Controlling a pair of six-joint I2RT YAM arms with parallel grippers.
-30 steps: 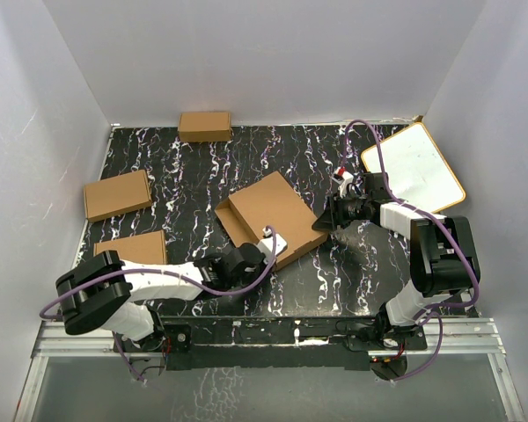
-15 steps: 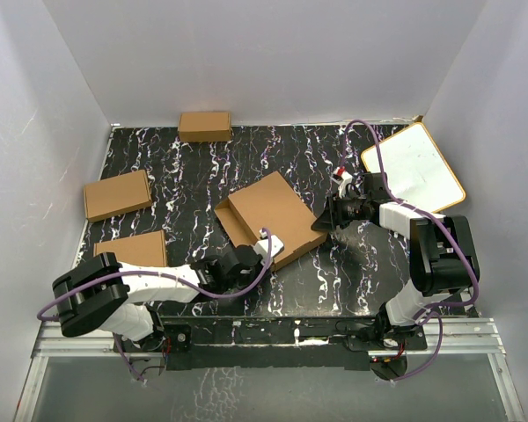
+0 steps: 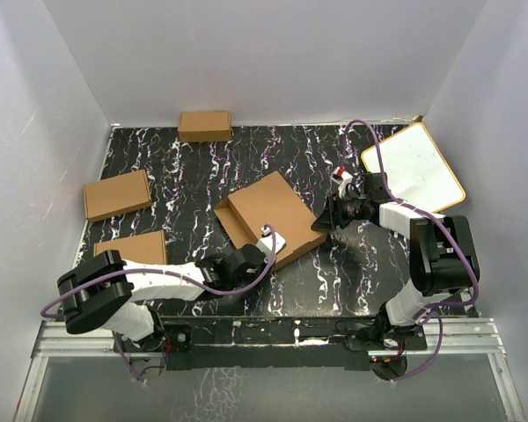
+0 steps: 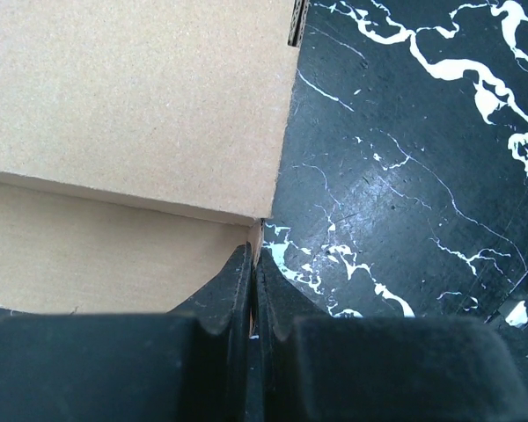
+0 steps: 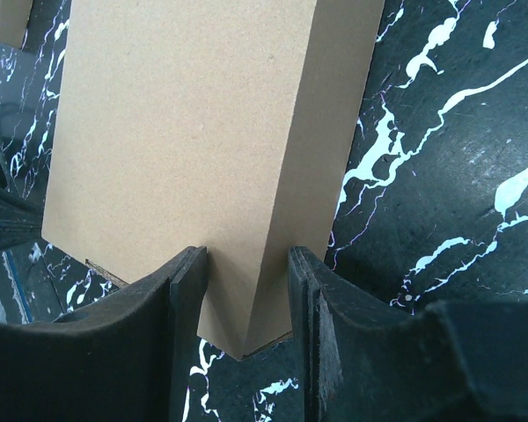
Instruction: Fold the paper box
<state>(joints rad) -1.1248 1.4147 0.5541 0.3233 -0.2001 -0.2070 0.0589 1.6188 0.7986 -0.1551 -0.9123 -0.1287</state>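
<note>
The box point(image 3: 273, 214) lies mid-frame in the top view, flat on the desk point(image 3: 194, 176), with a lower strip showing along its left side. Its right-hand corner is pinched by the right end effector point(image 5: 245, 264), one finger set on each side of the corner. The left end effector point(image 4: 252, 262) is pressed together, its tip set at the box's bottom edge where the upper panel meets the lower layer. Whether a thin edge is caught between its fingers cannot be told.

Several failures are judged possible. Because only a corner is held, the box could be pivoted or pulled free if force is applied at the far edge. The corrugated corner could be crushed or creased if the pinch is tightened. If the closed tip is driven forward, the whole box may be slid over the smooth desk instead of a flap being lifted, or the panels may be skewed out of line.
</note>
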